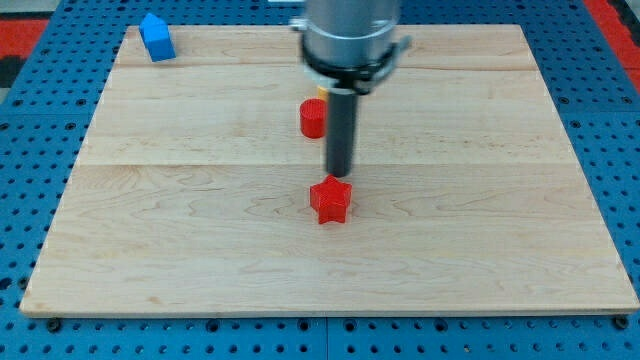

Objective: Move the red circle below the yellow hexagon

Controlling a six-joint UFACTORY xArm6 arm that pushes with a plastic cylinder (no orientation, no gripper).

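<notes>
The red circle (313, 118) sits on the wooden board (200, 220), near its top middle. A small sliver of a yellow block (320, 89), its shape hidden, shows just above the circle, mostly covered by the arm's housing. My tip (341, 174) is below and to the right of the red circle, apart from it. It stands just above a red star (331, 200), close to the star's upper edge.
A blue block (156, 37) lies at the board's top left corner. The arm's grey housing (350, 35) hangs over the top middle of the board. A blue pegboard (40, 130) surrounds the board.
</notes>
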